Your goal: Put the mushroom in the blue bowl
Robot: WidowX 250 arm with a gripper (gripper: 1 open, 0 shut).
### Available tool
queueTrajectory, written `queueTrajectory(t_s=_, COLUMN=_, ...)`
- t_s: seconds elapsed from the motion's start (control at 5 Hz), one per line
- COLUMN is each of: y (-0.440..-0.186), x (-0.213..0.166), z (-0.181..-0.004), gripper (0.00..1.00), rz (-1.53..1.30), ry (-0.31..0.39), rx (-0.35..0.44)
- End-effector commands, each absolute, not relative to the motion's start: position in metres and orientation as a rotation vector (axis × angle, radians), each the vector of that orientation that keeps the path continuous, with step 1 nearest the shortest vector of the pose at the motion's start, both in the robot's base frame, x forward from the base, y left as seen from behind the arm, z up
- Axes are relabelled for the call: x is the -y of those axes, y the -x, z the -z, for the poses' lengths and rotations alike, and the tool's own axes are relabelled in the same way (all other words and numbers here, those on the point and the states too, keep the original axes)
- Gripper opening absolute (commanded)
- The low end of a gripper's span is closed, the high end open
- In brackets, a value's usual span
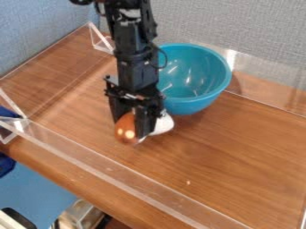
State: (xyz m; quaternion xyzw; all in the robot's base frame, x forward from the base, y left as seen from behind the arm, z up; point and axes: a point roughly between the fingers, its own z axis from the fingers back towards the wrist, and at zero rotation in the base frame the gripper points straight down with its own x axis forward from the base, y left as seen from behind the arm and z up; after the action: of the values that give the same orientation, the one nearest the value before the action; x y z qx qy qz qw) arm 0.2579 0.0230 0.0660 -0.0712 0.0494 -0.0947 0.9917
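Camera view: your gripper holds the mushroom over the wooden desk, near textured gray walls.

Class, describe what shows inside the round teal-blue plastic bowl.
Only smooth inner wall shows inside the glossy teal-blue bowl; the black robot gripper arm covers its left edge, hiding whatever lies behind.

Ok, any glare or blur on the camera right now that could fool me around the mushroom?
Camera view: soft and coarse throughout; bright glints on the blue bowl; the black gripper is so dark its fingers blend together beside the mushroom.
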Motion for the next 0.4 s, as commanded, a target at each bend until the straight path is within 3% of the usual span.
queueTrajectory(t_s=0.0, y=-0.27, x=-0.025, z=-0.108, gripper=0.0, rz=0.216, ry=0.102, rx=-0.01)
queueTrajectory(t_s=0.2, y=-0.287, x=-0.026, z=-0.142, gripper=0.0, rz=0.246, ry=0.078, rx=0.036)
